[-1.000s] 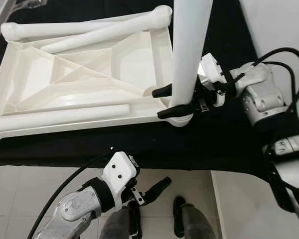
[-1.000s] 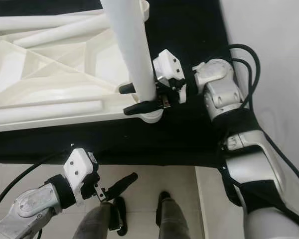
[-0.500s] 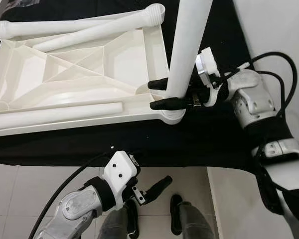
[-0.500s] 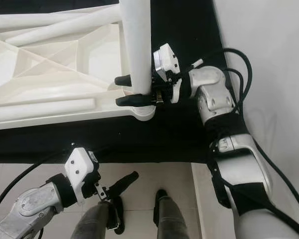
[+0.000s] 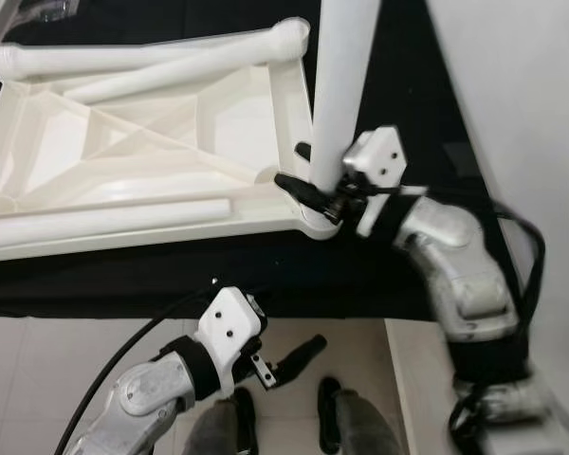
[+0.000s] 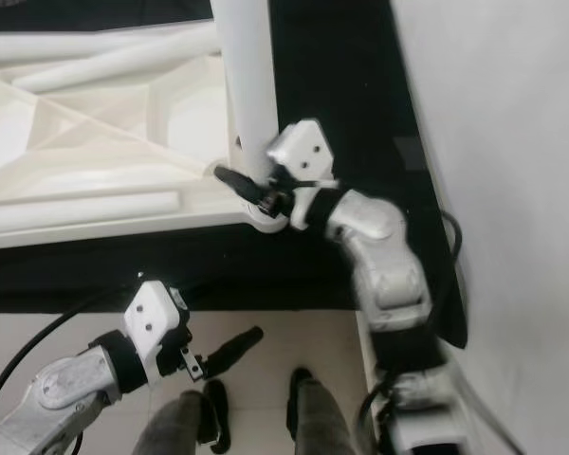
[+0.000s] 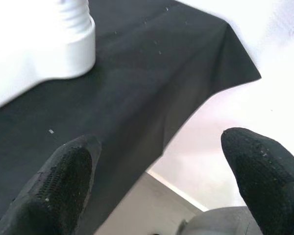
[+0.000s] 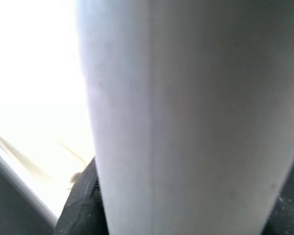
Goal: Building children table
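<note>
Gripper on the right clamps its fingers round the upright white leg at the near right corner of the upturned tabletop on black cloth, while the left gripper hangs open over the floor, and no writing is readable anywhere.

Surface: you are looking at a black cloth-covered platform | On it: an upturned white plastic tabletop is lying underside up | Edge: the cloth is hanging over a pale tiled floor
</note>
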Tool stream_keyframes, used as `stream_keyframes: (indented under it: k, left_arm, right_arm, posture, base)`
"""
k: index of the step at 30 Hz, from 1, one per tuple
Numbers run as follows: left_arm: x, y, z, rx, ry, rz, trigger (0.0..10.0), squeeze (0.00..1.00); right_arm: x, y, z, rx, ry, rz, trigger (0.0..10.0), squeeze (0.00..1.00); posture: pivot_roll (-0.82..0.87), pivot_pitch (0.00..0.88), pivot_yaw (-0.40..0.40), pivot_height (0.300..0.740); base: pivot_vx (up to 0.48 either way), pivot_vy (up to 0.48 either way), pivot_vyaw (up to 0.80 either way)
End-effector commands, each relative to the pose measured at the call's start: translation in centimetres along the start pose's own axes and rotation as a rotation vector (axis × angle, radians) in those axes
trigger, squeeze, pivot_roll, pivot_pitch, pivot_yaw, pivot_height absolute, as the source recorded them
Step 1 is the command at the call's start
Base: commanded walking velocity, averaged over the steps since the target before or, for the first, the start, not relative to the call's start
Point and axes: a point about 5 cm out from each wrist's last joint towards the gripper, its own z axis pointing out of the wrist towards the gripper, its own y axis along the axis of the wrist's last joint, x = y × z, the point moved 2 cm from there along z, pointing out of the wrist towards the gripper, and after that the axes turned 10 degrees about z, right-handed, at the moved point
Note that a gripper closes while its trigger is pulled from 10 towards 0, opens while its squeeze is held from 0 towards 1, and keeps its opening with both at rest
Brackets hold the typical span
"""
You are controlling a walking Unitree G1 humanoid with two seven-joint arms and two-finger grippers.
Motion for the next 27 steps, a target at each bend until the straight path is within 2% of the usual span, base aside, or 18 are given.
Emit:
stream_keyframes:
  k: [1,2,3,5,9,13,16,17,18,20,21,22,23,24,26,27]
  left_arm:
    - [-0.1,-0.6,-0.3,0.024,0.006,-0.015,10.0,0.0]
    - [0.1,-0.7,-0.2,0.025,0.012,-0.011,10.0,0.0]
    - [0.1,-0.7,-0.2,0.025,0.012,-0.011,10.0,0.0]
    - [0.5,-1.0,-0.1,0.028,0.021,0.0,10.0,0.0]
    - [0.6,-1.1,0.0,0.029,0.023,0.005,10.0,0.0]
    - [1.3,-1.3,0.1,0.029,0.046,0.028,10.0,0.0]
    - [1.4,-1.3,0.1,0.029,0.051,0.032,10.0,0.0]
    - [1.5,-1.3,0.1,0.029,0.055,0.034,10.0,0.0]
    - [1.5,-1.4,0.1,0.029,0.057,0.036,10.0,0.0]
    - [1.6,-1.4,0.1,0.029,0.059,0.038,10.0,0.0]
    - [1.6,-1.3,0.1,0.025,0.062,0.041,10.0,0.0]
    - [1.6,-1.3,0.1,0.025,0.062,0.041,10.0,0.0]
    - [1.6,-1.2,0.2,0.019,0.065,0.044,10.0,0.0]
    - [1.6,-1.2,0.2,0.019,0.065,0.044,10.0,0.0]
    - [1.6,-0.9,0.5,0.001,0.068,0.045,10.0,0.0]
    - [1.6,-0.9,0.5,0.001,0.068,0.045,10.0,0.0]
  right_arm:
    - [-1.9,-8.1,-3.3,0.399,-0.275,0.096,10.0,0.0]
    - [-2.0,-8.1,-3.2,0.371,-0.335,0.127,10.0,0.0]
    - [-2.0,-8.1,-3.2,0.371,-0.335,0.127,10.0,0.0]
    - [-1.9,-7.6,-2.1,0.317,-0.364,0.146,10.0,0.0]
    - [-1.7,-7.4,-1.7,0.304,-0.369,0.15,10.0,0.0]
    - [-0.1,-7.4,-1.3,0.278,-0.397,0.199,10.0,0.0]
    - [0.1,-7.3,-1.2,0.265,-0.383,0.193,10.0,0.0]
    - [0.3,-7.1,-1.2,0.243,-0.362,0.201,10.0,0.72]
    - [0.4,-6.5,-1.1,0.202,-0.326,0.196,10.0,1.0]
    - [0.5,-6.1,-0.9,0.167,-0.293,0.193,10.0,1.0]
    - [0.3,-5.0,-0.7,0.102,-0.229,0.194,10.0,1.0]
    - [0.3,-5.0,-0.7,0.102,-0.229,0.194,10.0,1.0]
    - [0.4,-4.0,-0.4,0.046,-0.141,0.206,10.0,1.0]
    - [0.4,-4.0,-0.4,0.046,-0.141,0.206,10.0,1.0]
    - [-0.5,-1.2,-0.3,-0.049,0.045,0.157,10.0,1.0]
    - [-0.5,-1.2,-0.3,-0.049,0.045,0.157,10.0,1.0]
  posture:
    - [0.11,0.375,0.041,0.74]
    - [0.09,0.357,0.056,0.74]
    - [0.09,0.357,0.056,0.74]
    - [0.1,0.33,0.058,0.74]
    - [0.1,0.326,0.058,0.74]
    - [0.1,0.285,0.057,0.74]
    - [0.1,0.282,0.057,0.74]
    - [0.1,0.273,0.056,0.74]
    - [0.11,0.265,0.052,0.74]
    - [0.11,0.265,0.052,0.74]
    - [0.11,0.249,0.047,0.74]
    - [0.11,0.249,0.047,0.74]
    - [0.11,0.247,0.045,0.74]
    - [0.11,0.247,0.045,0.74]
    - [0.12,0.228,0.032,0.74]
    - [0.12,0.228,0.032,0.74]
  base:
    - [0.0,0.0,0.0]
    - [0.0,0.0,0.0]
    - [0.0,0.0,0.0]
    - [0.0,0.0,0.0]
    - [0.0,0.0,0.0]
    - [0.0,0.0,0.0]
    - [0.0,0.0,0.0]
    - [0.0,0.0,0.0]
    - [0.0,0.0,0.0]
    - [0.0,0.0,0.0]
    - [0.0,0.0,0.0]
    - [0.0,0.0,0.0]
    - [0.0,0.0,0.0]
    - [0.0,0.0,0.0]
    - [0.0,0.0,0.0]
    - [0.0,0.0,0.0]
